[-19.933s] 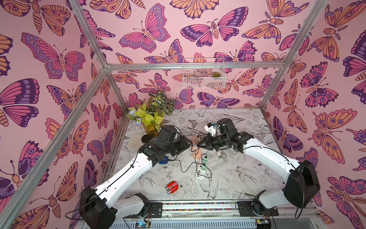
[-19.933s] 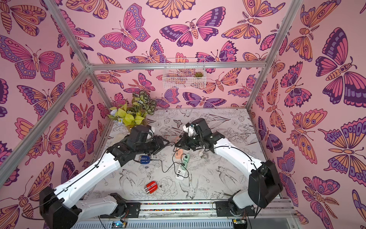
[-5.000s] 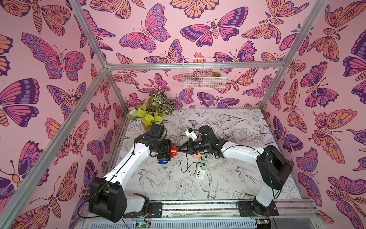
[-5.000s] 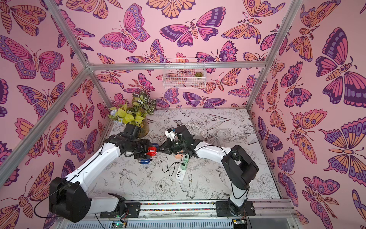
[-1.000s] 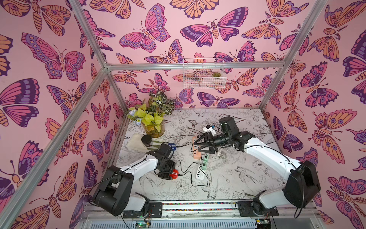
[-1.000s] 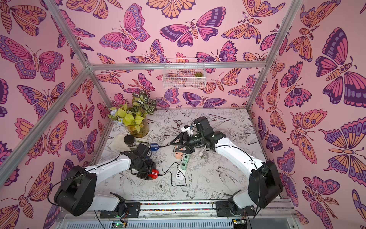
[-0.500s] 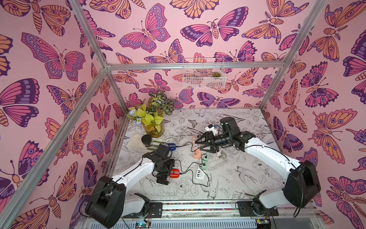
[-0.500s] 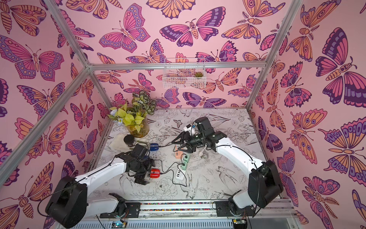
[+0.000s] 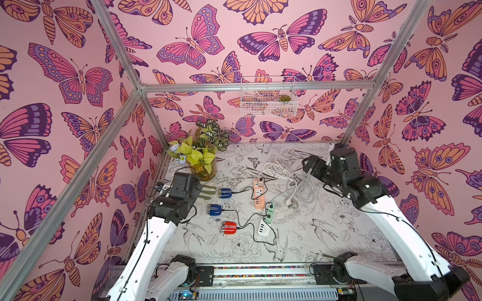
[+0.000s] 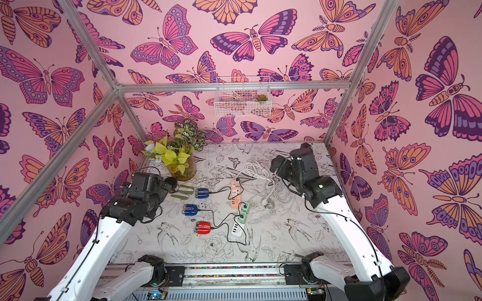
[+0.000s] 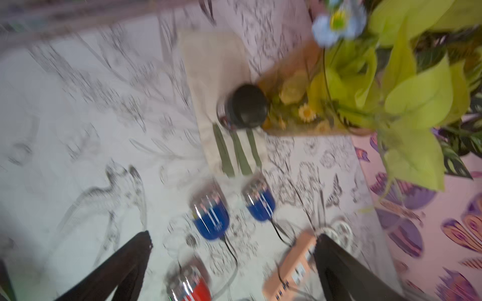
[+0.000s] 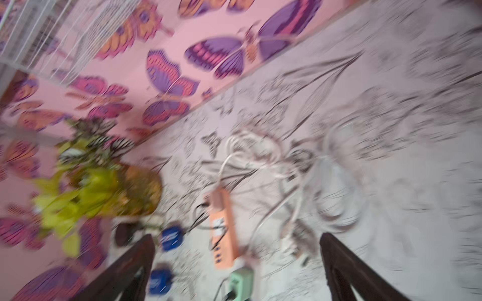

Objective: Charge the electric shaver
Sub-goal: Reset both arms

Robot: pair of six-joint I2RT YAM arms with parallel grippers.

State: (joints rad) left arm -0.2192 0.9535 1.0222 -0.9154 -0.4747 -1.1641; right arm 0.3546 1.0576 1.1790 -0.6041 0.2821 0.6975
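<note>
Two pincers, both mine, both spread full wide and holding nothing. Taking the surface (image 9: 326,234) as a dial in a top view, the left pincer (image 11: 232,263) hangs at 9 o'clock and the right pincer (image 12: 236,263) at 2 o'clock. Each is clear of the gear; I judge the work finished.

- Plant (image 9: 200,156): 11 o'clock, out of the way.
- White cable tangle (image 9: 294,182): 1 o'clock, loose.
- Three strips chained down the middle: orange strip (image 9: 258,194), green strip (image 9: 270,209), white strip (image 9: 263,228).
- Shavers: a column at 9 o'clock of the strips, lead ends facing them so the short black leads reach. Upper blue shaver (image 9: 224,193), lower blue shaver (image 9: 215,209), then red shaver (image 9: 229,227) at 7 o'clock, its lead looping to the white strip. Looks plugged in.
- Writing: pale stripes on the shaver bodies, no brand legible.
</note>
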